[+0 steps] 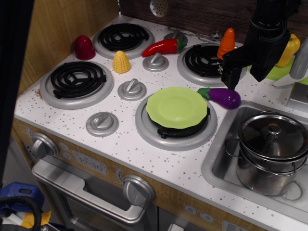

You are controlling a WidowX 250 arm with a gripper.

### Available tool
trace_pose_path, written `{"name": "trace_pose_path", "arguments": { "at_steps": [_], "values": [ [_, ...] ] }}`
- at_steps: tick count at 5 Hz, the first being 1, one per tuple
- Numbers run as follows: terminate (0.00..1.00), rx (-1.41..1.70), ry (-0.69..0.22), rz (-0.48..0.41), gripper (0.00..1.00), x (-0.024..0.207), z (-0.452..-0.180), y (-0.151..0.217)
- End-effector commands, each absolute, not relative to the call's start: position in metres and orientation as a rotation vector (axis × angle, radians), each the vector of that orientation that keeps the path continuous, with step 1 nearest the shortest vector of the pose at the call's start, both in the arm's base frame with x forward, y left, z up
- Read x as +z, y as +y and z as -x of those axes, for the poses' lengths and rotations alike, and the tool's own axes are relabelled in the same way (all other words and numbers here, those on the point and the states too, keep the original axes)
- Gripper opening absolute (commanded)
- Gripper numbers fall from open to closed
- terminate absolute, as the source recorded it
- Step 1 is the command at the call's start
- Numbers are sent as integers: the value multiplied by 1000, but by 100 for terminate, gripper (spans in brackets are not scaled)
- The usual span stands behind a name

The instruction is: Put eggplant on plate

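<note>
The purple eggplant (pixel 223 97) with a green stem cap lies on its side on the white speckled counter, just right of the front right burner. The light-green scalloped plate (pixel 176 107) rests on that burner, empty. My black gripper (pixel 243 76) hangs above and slightly behind the eggplant, its jaws spread with nothing between them. One finger (pixel 231 73) points down just above the eggplant's right end; the other (pixel 259 71) is further right.
A red chili pepper (pixel 163 46), yellow corn (pixel 121 62), red dome (pixel 84 47) and orange carrot (pixel 226 43) lie around the back burners. A steel pot with lid (pixel 272 150) stands in the sink at right. Silver knobs (pixel 132 89) sit between burners.
</note>
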State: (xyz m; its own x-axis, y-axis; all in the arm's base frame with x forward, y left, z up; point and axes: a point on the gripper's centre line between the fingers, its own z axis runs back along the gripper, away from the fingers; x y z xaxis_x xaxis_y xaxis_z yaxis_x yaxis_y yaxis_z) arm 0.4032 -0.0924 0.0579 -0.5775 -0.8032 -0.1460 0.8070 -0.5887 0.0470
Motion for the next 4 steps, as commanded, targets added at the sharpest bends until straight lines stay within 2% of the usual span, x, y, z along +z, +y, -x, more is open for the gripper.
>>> {"name": "trace_pose_path", "arguments": {
  "at_steps": [1, 2, 4],
  "values": [
    [0, -2192, 30, -187, 100, 58, -403, -92],
    [0, -2139, 69, -230, 100, 58, -410, -90],
    [0, -1996, 62, -294, 100, 61, -425, -86]
  ]
}}
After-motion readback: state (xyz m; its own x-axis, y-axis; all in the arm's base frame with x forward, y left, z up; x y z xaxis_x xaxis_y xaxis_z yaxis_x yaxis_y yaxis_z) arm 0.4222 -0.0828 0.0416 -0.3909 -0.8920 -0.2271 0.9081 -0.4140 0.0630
